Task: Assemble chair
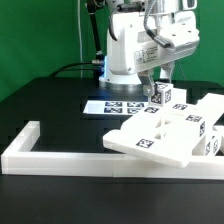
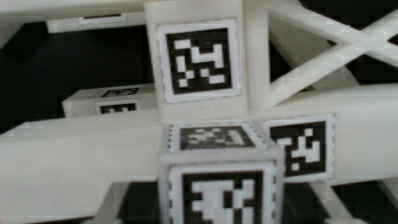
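My gripper point(image 1: 159, 80) hangs above the table just behind the pile of chair parts. It is shut on a short white tagged chair leg point(image 1: 160, 96), held upright and off the table. In the wrist view the leg point(image 2: 222, 175) fills the space between the jaws of my gripper point(image 2: 222, 208). The fingers show on both sides of it. A flat white tagged slab point(image 1: 155, 141) lies in front of the leg. More tagged chair parts point(image 1: 203, 112) lie at the exterior view's right. In the wrist view a tagged bar point(image 2: 199, 58) and a cross-braced part point(image 2: 334, 60) lie beyond the leg.
The marker board point(image 1: 112, 105) lies flat on the black table in front of the robot base point(image 1: 122, 55). A long low white border rail point(image 1: 40, 152) runs along the front and up the exterior view's left side.
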{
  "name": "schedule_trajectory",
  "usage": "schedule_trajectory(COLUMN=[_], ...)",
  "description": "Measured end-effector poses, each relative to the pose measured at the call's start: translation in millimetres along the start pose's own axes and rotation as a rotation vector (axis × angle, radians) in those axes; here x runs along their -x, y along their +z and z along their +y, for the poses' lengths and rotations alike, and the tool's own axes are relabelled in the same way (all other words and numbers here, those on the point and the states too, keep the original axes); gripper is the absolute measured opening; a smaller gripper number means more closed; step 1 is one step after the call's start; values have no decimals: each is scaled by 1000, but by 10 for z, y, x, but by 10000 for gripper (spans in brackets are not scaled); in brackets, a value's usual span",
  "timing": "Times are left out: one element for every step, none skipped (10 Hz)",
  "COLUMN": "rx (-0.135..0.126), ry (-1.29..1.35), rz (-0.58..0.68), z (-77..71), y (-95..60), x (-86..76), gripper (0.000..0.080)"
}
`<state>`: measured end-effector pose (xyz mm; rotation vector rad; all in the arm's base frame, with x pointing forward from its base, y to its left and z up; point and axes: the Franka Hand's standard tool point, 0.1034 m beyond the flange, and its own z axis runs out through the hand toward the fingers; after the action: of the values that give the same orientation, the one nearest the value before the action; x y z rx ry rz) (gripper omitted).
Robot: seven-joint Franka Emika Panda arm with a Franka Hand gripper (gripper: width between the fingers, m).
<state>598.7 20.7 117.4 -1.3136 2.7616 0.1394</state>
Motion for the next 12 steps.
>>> schedule_trajectory(rx=[-7,-7,-6,-6,-6,-7,-9,-9,-8,-6,-6,-6], ry=[-36,-36,-46,-49,-50,-54,-67,-69,-71,-73,-76,-81], rz=[-5,-13,-13,-13,-13,-13,-13,-14,-13,-12,-12,-12], z=[-4,-5,-2,-1,-1,-2,-7,1,12,27,39,56], y=[1,1,2,3,4,3,0,-1,3,11,12,14], x=[7,13,15,16,16,16,16,27,35,41,55,74], gripper=[289,289,289,367,551,551,629,643,643,649,649,649])
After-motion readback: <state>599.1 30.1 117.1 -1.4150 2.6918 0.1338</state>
